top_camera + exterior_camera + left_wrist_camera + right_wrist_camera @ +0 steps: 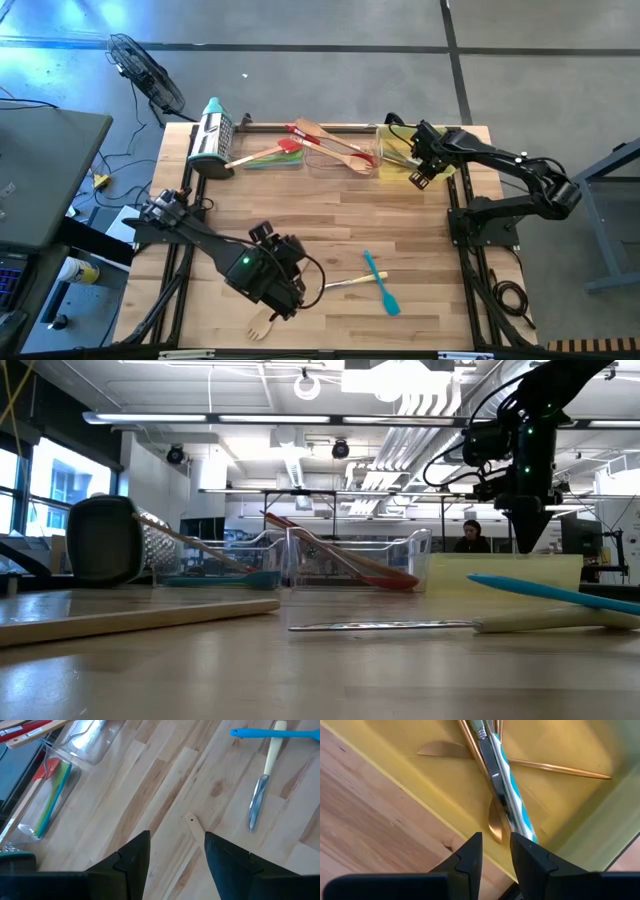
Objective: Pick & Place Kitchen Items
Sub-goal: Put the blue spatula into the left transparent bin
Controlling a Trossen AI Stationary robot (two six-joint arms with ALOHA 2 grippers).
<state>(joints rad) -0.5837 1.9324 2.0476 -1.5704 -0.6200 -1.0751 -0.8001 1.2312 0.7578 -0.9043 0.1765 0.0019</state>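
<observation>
Kitchen items (330,148) mostly fill your far trays; a blue spatula (381,284), knife (347,284) and wooden fork (262,324) remain near, left gripper (283,290) open above them, right gripper (495,851) slightly parted, empty over the yellow tray (440,176).

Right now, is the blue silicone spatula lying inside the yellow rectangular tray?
No, the blue silicone spatula lies on the bare wooden table, crossing a pale-handled knife, far from the yellow rectangular tray.
</observation>
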